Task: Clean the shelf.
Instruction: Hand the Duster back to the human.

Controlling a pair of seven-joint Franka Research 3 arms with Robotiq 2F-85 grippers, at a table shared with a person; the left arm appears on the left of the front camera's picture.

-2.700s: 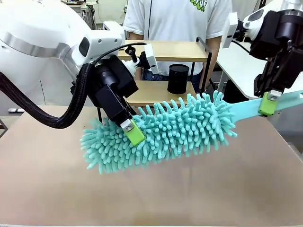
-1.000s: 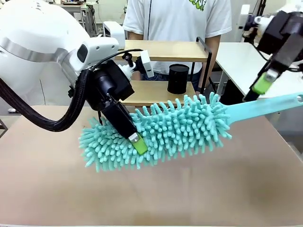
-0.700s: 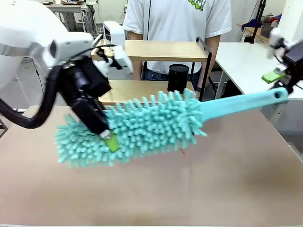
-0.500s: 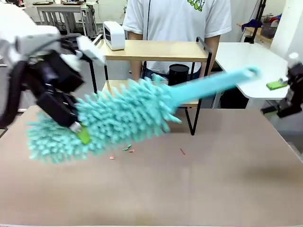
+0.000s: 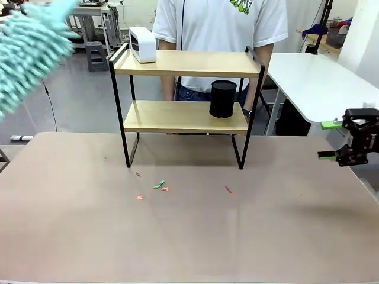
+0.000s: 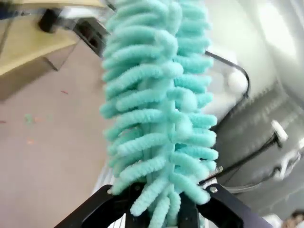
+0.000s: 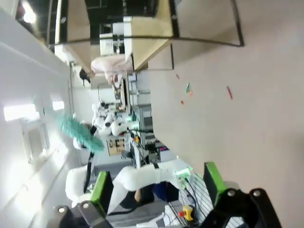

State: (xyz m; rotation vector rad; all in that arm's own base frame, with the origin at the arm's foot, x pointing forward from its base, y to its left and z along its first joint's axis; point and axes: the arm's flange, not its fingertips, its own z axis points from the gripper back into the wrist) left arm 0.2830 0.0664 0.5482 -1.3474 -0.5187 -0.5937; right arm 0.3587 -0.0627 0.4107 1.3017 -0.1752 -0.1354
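The shelf (image 5: 183, 116) stands at the table's far side, two wooden boards in a black frame. A fluffy teal duster (image 5: 29, 47) is blurred high at the far left. In the left wrist view the duster (image 6: 161, 114) rises from between my left gripper's (image 6: 161, 206) black fingers, which are shut on it. My right gripper (image 5: 329, 140) hangs at the table's right edge, open with nothing between its green pads. In the right wrist view the open right gripper (image 7: 156, 186) faces the shelf (image 7: 152, 38) and the distant duster (image 7: 78, 133).
A white box (image 5: 142, 44) sits on the top board and a black cylinder (image 5: 223, 99) on the lower one. A person (image 5: 222, 23) stands behind the shelf. Small coloured scraps (image 5: 159, 185) lie on the tan table (image 5: 195, 236). A white table (image 5: 314, 83) stands at the right.
My left arm swung the duster up and off to the far left, uncovering the shelf and scraps. My right gripper let go of the handle and dropped to the right edge.
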